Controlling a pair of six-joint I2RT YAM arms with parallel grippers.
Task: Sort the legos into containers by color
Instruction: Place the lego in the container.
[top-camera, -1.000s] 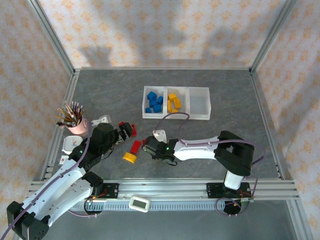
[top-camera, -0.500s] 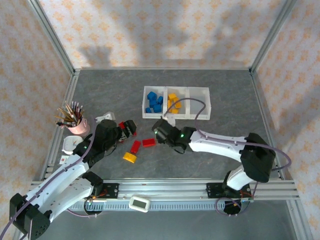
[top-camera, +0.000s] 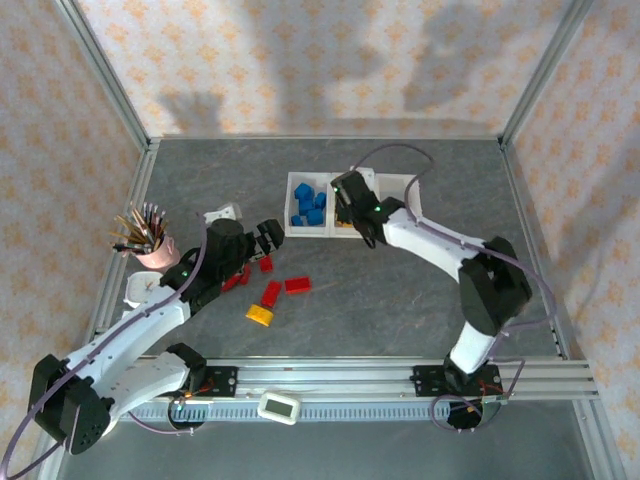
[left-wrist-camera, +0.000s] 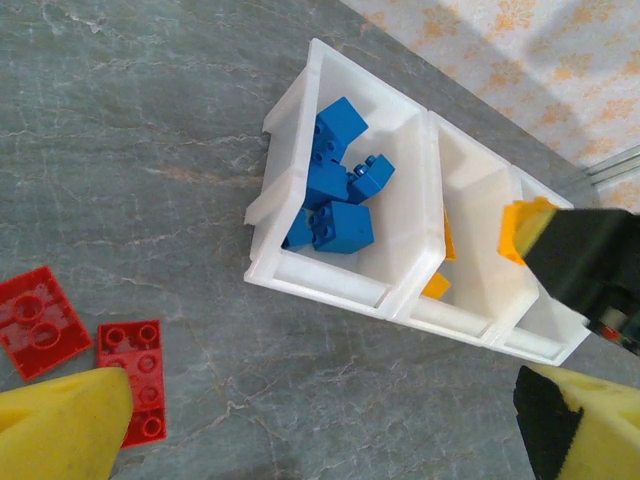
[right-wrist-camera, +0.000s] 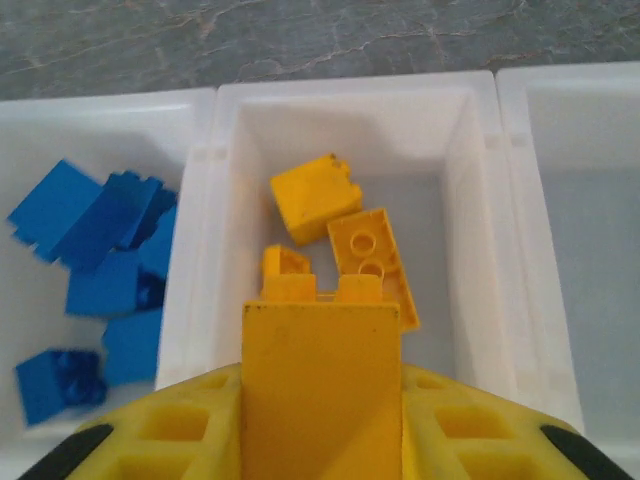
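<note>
While the right gripper (top-camera: 348, 203) hangs over the middle bin (right-wrist-camera: 455, 140), it is closed tight on 1 yellow brick (right-wrist-camera: 320, 365). I think the step now is to drop this brick in with the other yellow ones. To do it well, the gripper should keep between the 2 side walls of that bin, go down a little, and then let go, so the brick does not bounce out. The brick sits over the near part of the bin, so a small push toward the far wall would be safer. 3 yellow bricks (right-wrist-camera: 372, 262) lie at the bottom, low enough not to block the drop.

The blue bin (left-wrist-camera: 290, 150) touches the middle bin on its left and has a heap of blue bricks (left-wrist-camera: 335, 190) in it. Yellow must not slip over that wall. On the other side is the right bin (right-wrist-camera: 600, 180), and no brick shows in the part I can see.

The left gripper (top-camera: 264, 240) is wide open and holds nothing. It hovers near the corner of the blue bin, above the grey table (top-camera: 400, 290). Red bricks (top-camera: 297, 284) lie on the table near it, and a yellow piece (top-camera: 259, 315) too. A pink cup of pencils (top-camera: 155, 248) stands well apart at the left. The 2 arms are close, so they could bump.
</note>
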